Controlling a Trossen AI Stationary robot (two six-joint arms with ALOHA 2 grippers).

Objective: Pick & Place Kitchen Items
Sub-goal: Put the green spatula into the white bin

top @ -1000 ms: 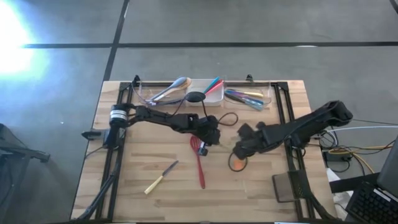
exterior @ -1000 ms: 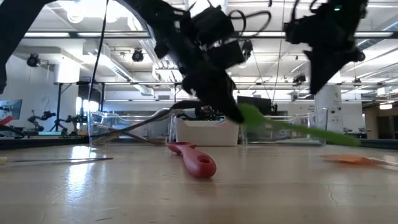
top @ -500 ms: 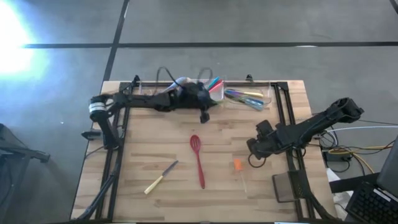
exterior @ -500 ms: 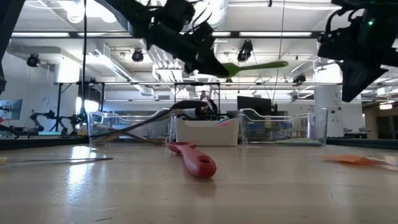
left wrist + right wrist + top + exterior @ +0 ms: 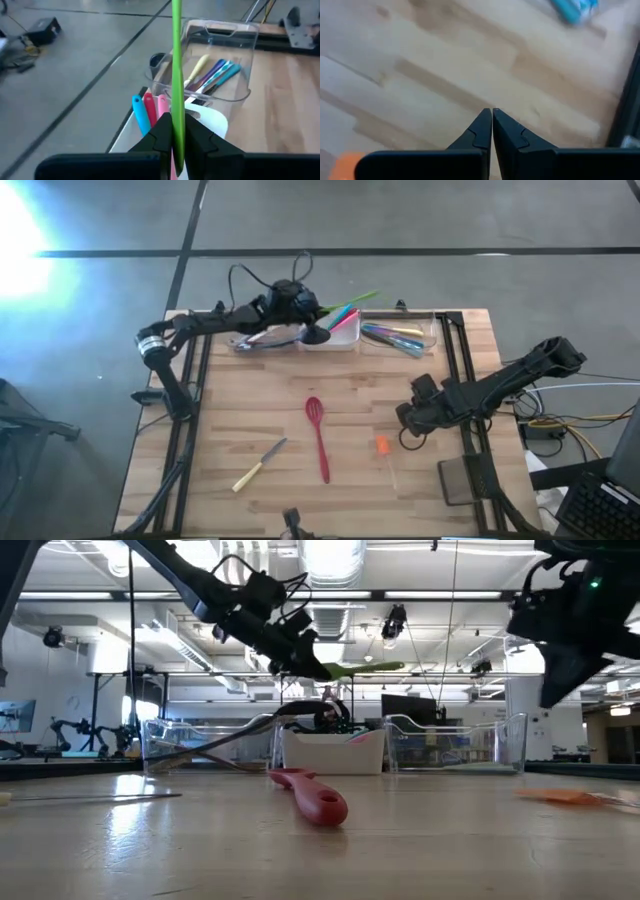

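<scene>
Your left tool (image 5: pixel 176 134) is clenched on the green utensil (image 5: pixel 176 75), gripping it low on its shaft so the long free end runs out ahead of the fingers. In the high view the left tool (image 5: pixel 300 308) hangs over the back edge of the surface (image 5: pixel 250 410), above the trays, with the green utensil (image 5: pixel 352 302) pointing across the white tray (image 5: pixel 345 338). The low view shows the green utensil (image 5: pixel 362 669) carried roughly level and well above the tray rims, so it is aloft, not yet set down. I judge that height is there to pass the utensil to the right tool.

The white tray already holds blue, red and pink handles leaning at its rim. Beside it on one side, a clear tray (image 5: pixel 425 340) holds a bundle of blue and yellowish utensils (image 5: pixel 392 335); on the other side, another clear tray (image 5: pixel 245 340) holds wooden and metal pieces. A black ladle (image 5: pixel 317 335) sits at the white tray's front edge.

Your right tool (image 5: pixel 491 125) is clenched on nothing, hovering over bare wood at the right of the surface. The right tool (image 5: pixel 408 420) waits near a small orange item (image 5: pixel 381 445).

Still lying loose on the surface: a red slotted spatula (image 5: pixel 319 438) at centre, and a wooden-handled knife (image 5: pixel 259 464) towards the front left.
</scene>
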